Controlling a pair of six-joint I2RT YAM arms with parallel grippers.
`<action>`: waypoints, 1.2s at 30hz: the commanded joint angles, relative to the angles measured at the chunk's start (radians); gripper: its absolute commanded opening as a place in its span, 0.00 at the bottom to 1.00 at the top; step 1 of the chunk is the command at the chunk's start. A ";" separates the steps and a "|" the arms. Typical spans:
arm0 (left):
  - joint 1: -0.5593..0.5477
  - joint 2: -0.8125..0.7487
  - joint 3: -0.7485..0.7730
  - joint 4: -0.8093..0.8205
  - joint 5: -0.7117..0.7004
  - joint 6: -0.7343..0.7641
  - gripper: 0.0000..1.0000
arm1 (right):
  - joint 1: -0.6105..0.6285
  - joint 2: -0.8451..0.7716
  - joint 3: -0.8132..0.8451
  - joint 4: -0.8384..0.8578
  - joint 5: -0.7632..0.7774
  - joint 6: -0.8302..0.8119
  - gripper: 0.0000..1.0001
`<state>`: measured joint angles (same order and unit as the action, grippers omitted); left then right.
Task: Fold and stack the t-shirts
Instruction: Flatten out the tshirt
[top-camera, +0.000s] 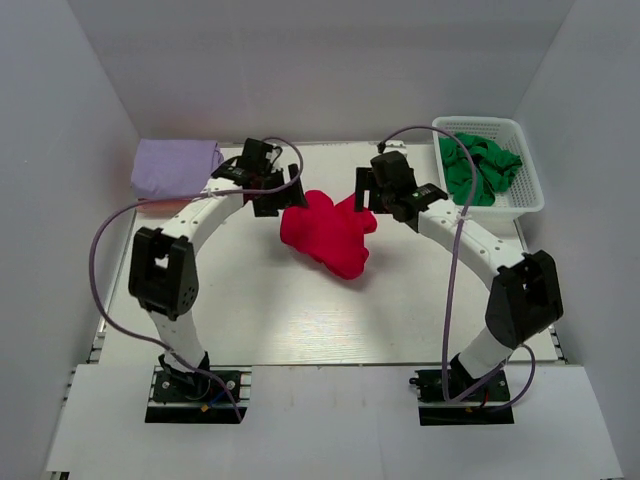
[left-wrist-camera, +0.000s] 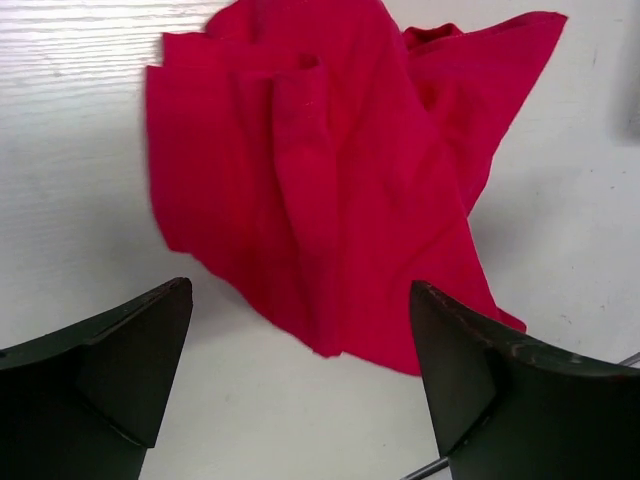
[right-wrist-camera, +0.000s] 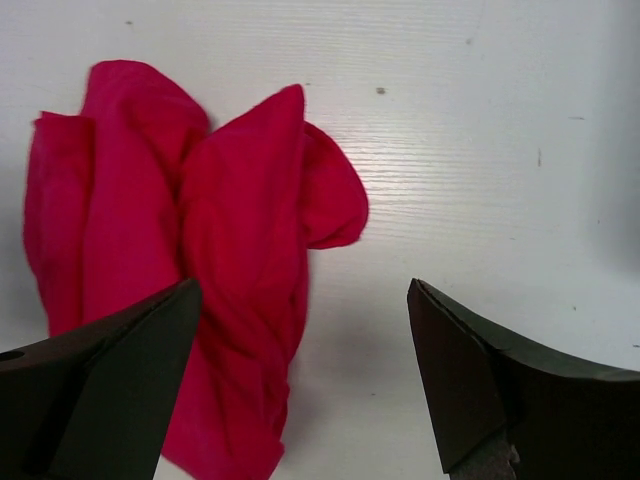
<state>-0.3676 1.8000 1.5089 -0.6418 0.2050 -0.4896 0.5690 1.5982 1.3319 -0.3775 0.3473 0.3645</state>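
Observation:
A crumpled bright red t-shirt (top-camera: 328, 232) lies in a heap at the table's middle; it also shows in the left wrist view (left-wrist-camera: 330, 180) and the right wrist view (right-wrist-camera: 180, 260). My left gripper (top-camera: 272, 192) is open and empty, just left of the shirt, its fingers (left-wrist-camera: 130, 350) above bare table at the shirt's edge. My right gripper (top-camera: 385, 200) is open and empty, just right of the shirt. A folded lavender t-shirt (top-camera: 176, 165) lies at the back left, with a red edge showing beneath it. A crumpled green t-shirt (top-camera: 478, 165) sits in the basket.
A white plastic lattice basket (top-camera: 530, 195) stands at the back right. White walls enclose the table on three sides. Purple cables loop from both arms.

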 joint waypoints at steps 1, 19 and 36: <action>-0.027 0.065 0.075 0.011 0.037 0.000 0.94 | -0.029 0.025 0.052 -0.003 0.030 0.017 0.89; -0.068 0.263 0.200 -0.052 -0.015 0.063 0.00 | -0.104 0.394 0.400 -0.047 -0.286 0.045 0.79; -0.068 -0.091 -0.044 0.168 -0.157 0.052 0.00 | -0.118 0.419 0.302 0.141 -0.326 0.122 0.00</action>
<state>-0.4297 1.8515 1.4887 -0.5392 0.1169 -0.4370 0.4625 2.0937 1.6367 -0.3454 0.0513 0.4767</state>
